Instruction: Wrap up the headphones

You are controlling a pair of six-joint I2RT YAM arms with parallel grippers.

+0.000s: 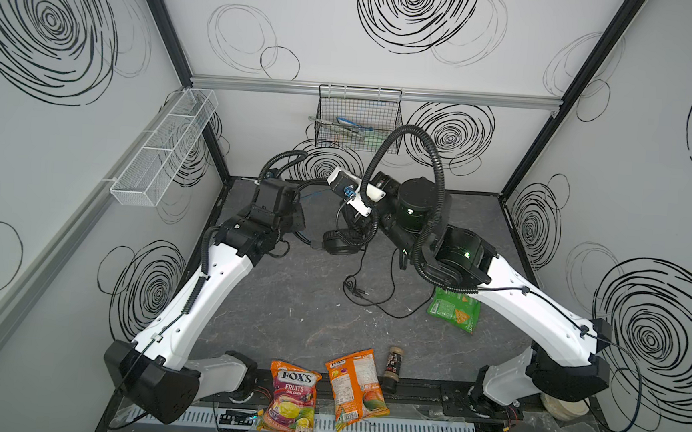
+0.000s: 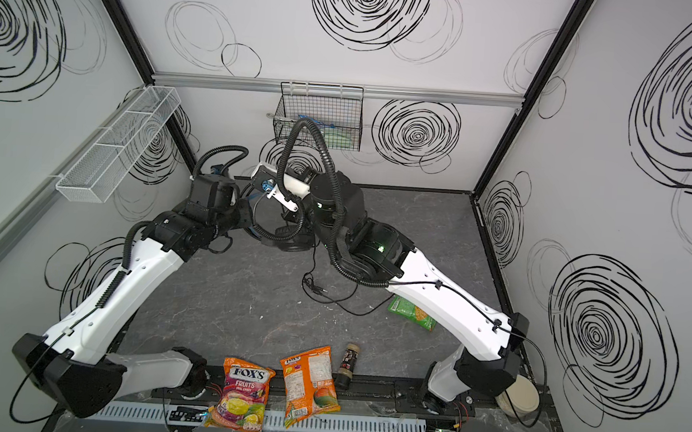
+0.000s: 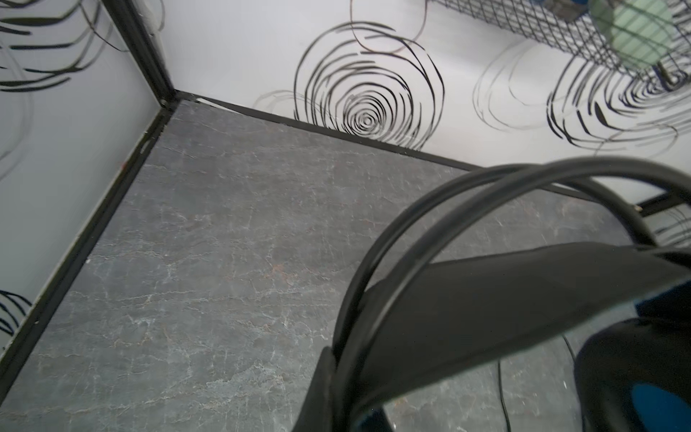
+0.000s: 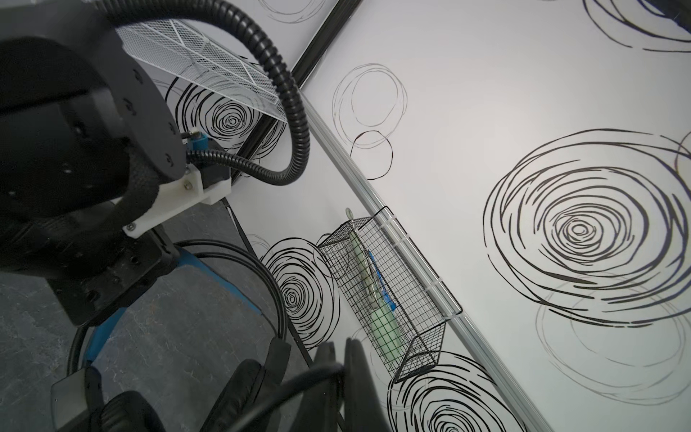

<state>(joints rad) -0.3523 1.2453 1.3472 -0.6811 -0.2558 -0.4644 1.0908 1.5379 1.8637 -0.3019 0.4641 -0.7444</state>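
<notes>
Headphones [image 3: 486, 299] crowd the left wrist view: black, padded cups, blue inner band, 2 thin wire arches. They hang back-centre over the table [image 1: 279, 312], 1 cup down, band arching up and left. Left gripper [image 4: 112, 295] pinches the band. Right gripper [image 4: 340, 359] is clamped on the cable [image 1: 350, 286], whose slack trails frontward.

Headphones [image 1: 340, 242]: black over-ear, blue inner headband; arch clamped in left claw [image 3: 347, 404], thin cable [image 4: 299, 377] pinched in right claw [image 4: 341, 364].

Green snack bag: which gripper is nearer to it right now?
Right. The right gripper pinches the cable by the headphones, on the green snack bag side; the left gripper holds the headband beyond.
</notes>
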